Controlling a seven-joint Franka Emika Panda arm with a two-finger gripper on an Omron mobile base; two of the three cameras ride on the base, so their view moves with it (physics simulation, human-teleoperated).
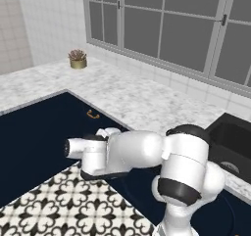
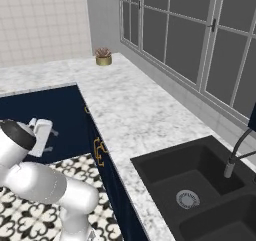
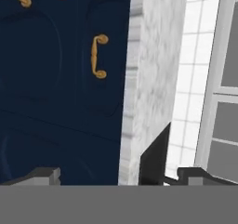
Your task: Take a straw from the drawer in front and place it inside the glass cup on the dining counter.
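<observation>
While tool (image 3: 118, 174) gapes wide, fingertips (image 3: 44, 175) cut off at frame bottom; drawer (image 3: 100, 56) front shut.

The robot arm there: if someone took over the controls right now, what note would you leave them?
Gripper: open, holding nothing, pointed at the navy cabinet front under the marble worktop.
Drawer: its front with the brass handle is shut and not yet touched; the hand view is rolled sideways, so the worktop edge runs up and down the picture.
Straw, glass cup, dining counter: not located from here. The black sink and a small potted plant are on this worktop.
Done: nothing yet.
Left: pull the drawer open, take the straw, drive to the dining counter, put the straw in the cup.
</observation>
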